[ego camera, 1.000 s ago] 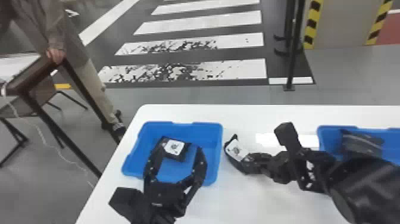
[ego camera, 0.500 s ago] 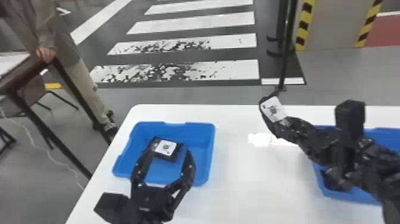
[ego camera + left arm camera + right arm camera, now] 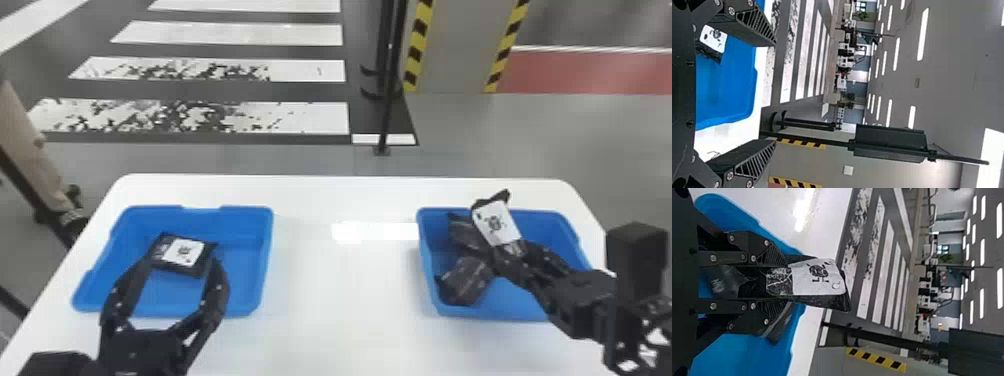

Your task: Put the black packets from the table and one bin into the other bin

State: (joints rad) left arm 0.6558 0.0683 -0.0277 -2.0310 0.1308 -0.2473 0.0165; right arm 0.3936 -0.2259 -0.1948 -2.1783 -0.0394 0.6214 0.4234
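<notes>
My left gripper (image 3: 184,260) is open over the left blue bin (image 3: 245,260), beside a black packet (image 3: 172,254) with a white label lying in it. In the left wrist view, the fingers of my left gripper (image 3: 775,93) stand wide apart, with that packet (image 3: 714,41) near one finger. My right gripper (image 3: 507,255) is shut on another labelled black packet (image 3: 497,222) above the right blue bin (image 3: 542,310), where dark packets (image 3: 465,281) lie. The right wrist view has my right gripper (image 3: 783,282) pinching the held packet (image 3: 817,277) between both fingers.
The white table (image 3: 335,300) separates the two bins. Past its far edge, a thin black post (image 3: 392,85) stands on the floor. A person's leg is at the left.
The right gripper has carried its packet from beside the left bin to above the right bin. The head view has shifted rightward, and the left gripper remains open at the left bin.
</notes>
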